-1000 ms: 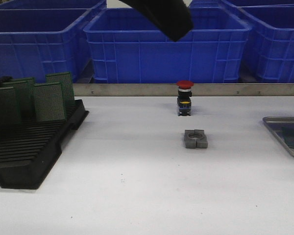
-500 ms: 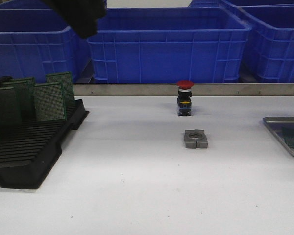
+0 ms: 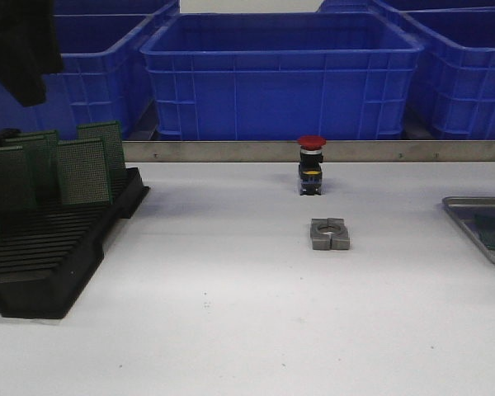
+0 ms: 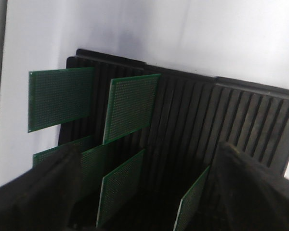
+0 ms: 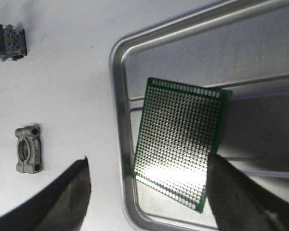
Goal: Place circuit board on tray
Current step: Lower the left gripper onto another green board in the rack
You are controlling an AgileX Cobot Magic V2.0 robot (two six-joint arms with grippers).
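The white worktop [image 3: 231,280] carries everything, with blue crates [image 3: 280,74] ranged behind it. The biggest piece on it is the black slotted rack [image 4: 221,120], lying directly beneath the left gripper [image 4: 144,192], whose fingers [image 4: 33,192] stand wide apart with nothing between them; several green boards [image 4: 130,106] stand upright in the slots under and ahead of those fingers. Next in size is the silver tray [image 5: 120,62], below the right gripper [image 5: 144,202], whose fingers [image 5: 62,202] are also spread and empty. One circuit board [image 5: 180,149] already lies flat in the tray, just ahead of the right fingers and close against the rim on the side nearest the clamp. The step in hand looks like fetching another board from the rack with the left arm. To do it well, I would centre the open fingers over a single board's top edge, keep them in line with the slots so neighbouring boards are not knocked, close on the edge only, then lift straight up before swinging away. Smaller items sit off to the side of the right fingers: a grey metal clamp [image 5: 29,149] and a red-capped push-button [image 3: 311,165].
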